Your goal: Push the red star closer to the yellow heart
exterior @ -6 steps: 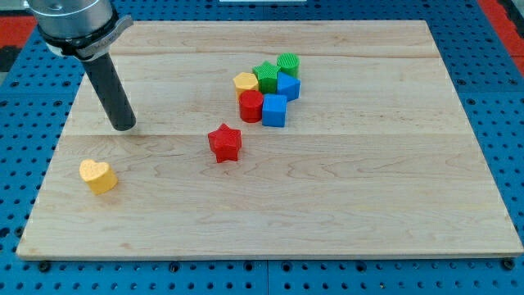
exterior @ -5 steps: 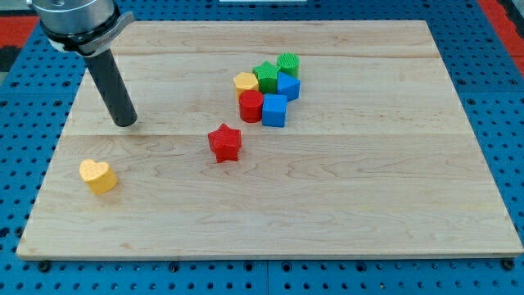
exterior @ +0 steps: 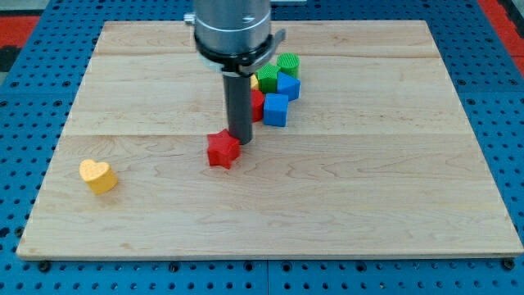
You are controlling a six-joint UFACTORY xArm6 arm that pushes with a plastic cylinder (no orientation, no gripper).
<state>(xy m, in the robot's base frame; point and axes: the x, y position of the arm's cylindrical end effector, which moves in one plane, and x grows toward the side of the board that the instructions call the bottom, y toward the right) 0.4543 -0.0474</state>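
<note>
The arm's grey cylindrical end housing hangs at the view's top centre, and the straight dark rod drops nearly upright from it to my tip, which appears to rest at board height.

- The scene is bright and evenly lit; the pale wooden board shows its grain clearly with no blown-out glare.
- Light seems to come from above: the small red star-shaped block and the yellow heart-shaped block cast only short, soft shadows close to their bases.
- The straight dark rod is matte with a faint sheen along its length; my tip reads as near black, its end hard to separate from its own shadow.
- The metallic collar above the rod catches soft highlights and looks slightly blurred.
- Focus is sharp across the board; the blue perforated surface around it stays crisp to the edges, without visible distortion.
</note>
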